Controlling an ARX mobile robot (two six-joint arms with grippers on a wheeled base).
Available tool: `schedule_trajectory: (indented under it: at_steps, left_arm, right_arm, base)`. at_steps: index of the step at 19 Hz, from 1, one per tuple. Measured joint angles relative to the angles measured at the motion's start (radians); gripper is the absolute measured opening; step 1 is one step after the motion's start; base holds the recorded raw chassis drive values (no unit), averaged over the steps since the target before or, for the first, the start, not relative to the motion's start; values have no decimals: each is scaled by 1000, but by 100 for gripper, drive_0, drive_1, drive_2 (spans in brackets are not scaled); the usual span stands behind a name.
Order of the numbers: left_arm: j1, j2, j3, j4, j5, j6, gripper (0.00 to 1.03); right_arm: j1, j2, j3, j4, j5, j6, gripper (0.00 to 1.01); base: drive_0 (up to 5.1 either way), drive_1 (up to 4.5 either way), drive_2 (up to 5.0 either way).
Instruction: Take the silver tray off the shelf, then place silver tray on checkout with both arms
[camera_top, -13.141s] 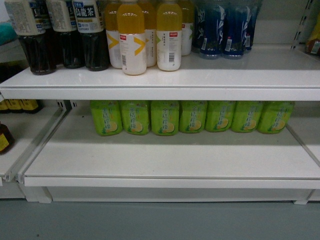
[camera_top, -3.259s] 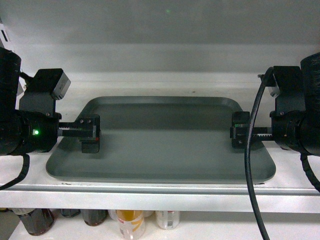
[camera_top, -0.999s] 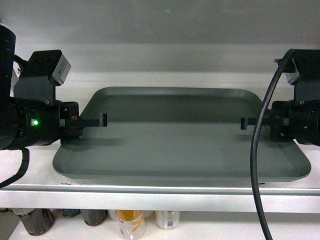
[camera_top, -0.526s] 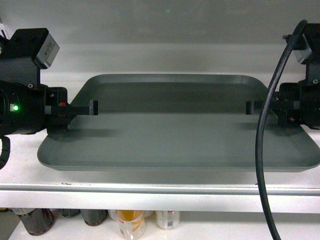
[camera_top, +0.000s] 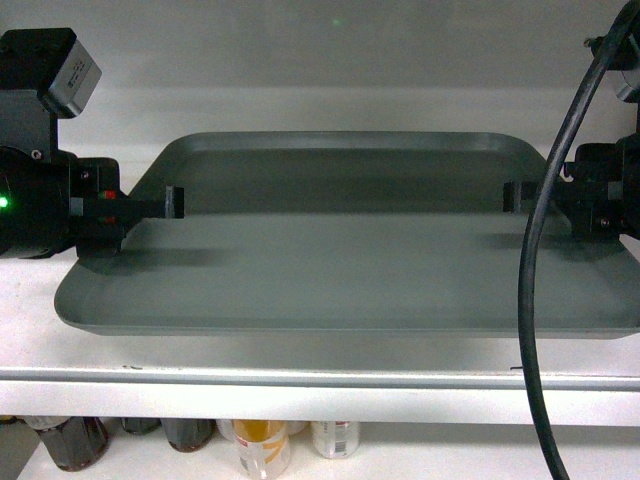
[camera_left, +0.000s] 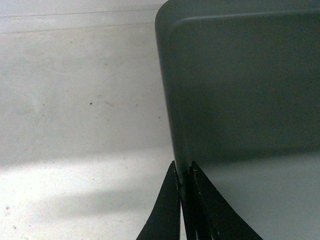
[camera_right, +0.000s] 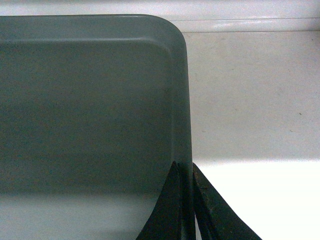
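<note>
**Tray gripped at both short ends above the shelf board**

Across the middle of the head view, the silver tray (camera_top: 350, 260) stretches with its long axis running left to right, open face up and nothing lying in it. Its front edge stands over the shelf (camera_top: 320, 385), throwing a shadow on the white board below. At the left of the frame the left gripper (camera_top: 150, 207) is clamped on the tray's left rim; the left wrist view shows its two black fingers (camera_left: 167, 215) pinching that rim from either side. At the right edge the right gripper (camera_top: 530, 197) likewise pinches the right rim, its fingers (camera_right: 212, 215) straddling the lip. A thick black cable (camera_top: 535, 300) hangs down in front of the tray. Bottles (camera_top: 260, 445) stand on the board beneath, at the bottom left.
</note>
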Motion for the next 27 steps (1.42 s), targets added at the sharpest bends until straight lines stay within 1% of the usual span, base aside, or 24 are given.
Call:
schedule_trajectory:
  at_steps: [18,20,27]
  left_arm:
    - [0,0,-1,0,0,1,3]
    - [0,0,-1,3,0,1,3]
    - [0,1,-2,3,-5,1,3]
  right_arm:
    - [0,0,0,0,0,0,3]
    - [0,0,0,1,0,0,3]
    - [-2,0,0,-1,6,0,3]
  base:
    - [0,0,0]
    - [1,-208,210]
    - [7,-406,420]
